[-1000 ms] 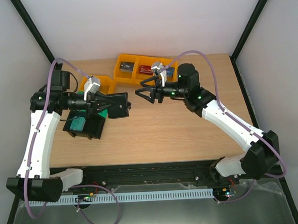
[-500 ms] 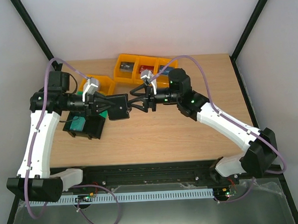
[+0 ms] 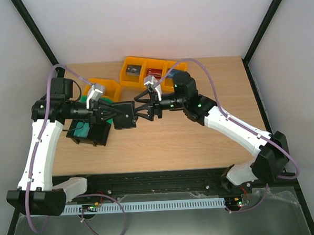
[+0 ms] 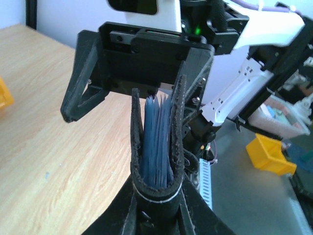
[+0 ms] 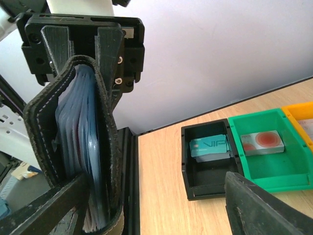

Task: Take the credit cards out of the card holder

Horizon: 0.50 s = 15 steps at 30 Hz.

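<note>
My left gripper point(image 3: 113, 114) is shut on the fold of the black card holder point(image 3: 125, 115), holding it in the air over the table. In the left wrist view the card holder point(image 4: 156, 147) gapes slightly, showing grey-blue pockets point(image 4: 156, 137); I cannot make out any single card inside it. My right gripper point(image 3: 138, 110) is open, and its fingers straddle the holder's free edge. In the right wrist view the holder point(image 5: 73, 142) stands by my left finger point(image 5: 44, 208). A teal credit card point(image 5: 209, 147) lies in the black bin point(image 5: 195, 183).
A green bin point(image 5: 274, 171) beside the black one holds a white card with a red spot point(image 5: 263, 142). Yellow bins point(image 3: 144, 71) at the back hold a dark card and a red card point(image 3: 153, 73). Another yellow bin point(image 3: 107, 87) sits behind my left arm.
My right arm has swung left to the held card holder and its jaws have opened wider, now straddling the holder's edge. The left gripper has kept its grip and shifted slightly.
</note>
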Tool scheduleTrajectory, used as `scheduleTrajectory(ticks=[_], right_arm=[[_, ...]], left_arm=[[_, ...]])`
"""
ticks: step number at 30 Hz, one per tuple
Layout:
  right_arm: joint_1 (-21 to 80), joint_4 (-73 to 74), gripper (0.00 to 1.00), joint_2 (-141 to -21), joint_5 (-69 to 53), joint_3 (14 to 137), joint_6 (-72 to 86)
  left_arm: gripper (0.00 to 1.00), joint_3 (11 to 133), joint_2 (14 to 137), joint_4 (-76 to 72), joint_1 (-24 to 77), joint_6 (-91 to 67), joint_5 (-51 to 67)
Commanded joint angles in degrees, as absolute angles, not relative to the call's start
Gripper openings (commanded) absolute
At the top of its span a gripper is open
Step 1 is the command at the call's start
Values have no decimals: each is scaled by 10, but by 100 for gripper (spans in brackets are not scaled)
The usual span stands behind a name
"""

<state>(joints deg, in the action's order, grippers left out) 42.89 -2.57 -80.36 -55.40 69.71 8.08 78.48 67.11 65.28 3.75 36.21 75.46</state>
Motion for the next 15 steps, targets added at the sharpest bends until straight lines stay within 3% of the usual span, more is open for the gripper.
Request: scheduleTrajectory(ticks=[1,4,8,13,15], right_arm=[[476,-32,76,-822,-613,727,77],[482,-58,70,-822,-624,725,93],[482,-122,36,-811,-628,704,132],[483,-147,4,-814,-644,704,159],[483,-137,2,-808,-643,703,147]], left_arm=[[2,758,669,480,43,189,699],[2,746,671,447,47,144,663],[2,736,669,439,49,137,669],[2,726,668,436,51,140,673],[2,724,668,435,51,141,669]])
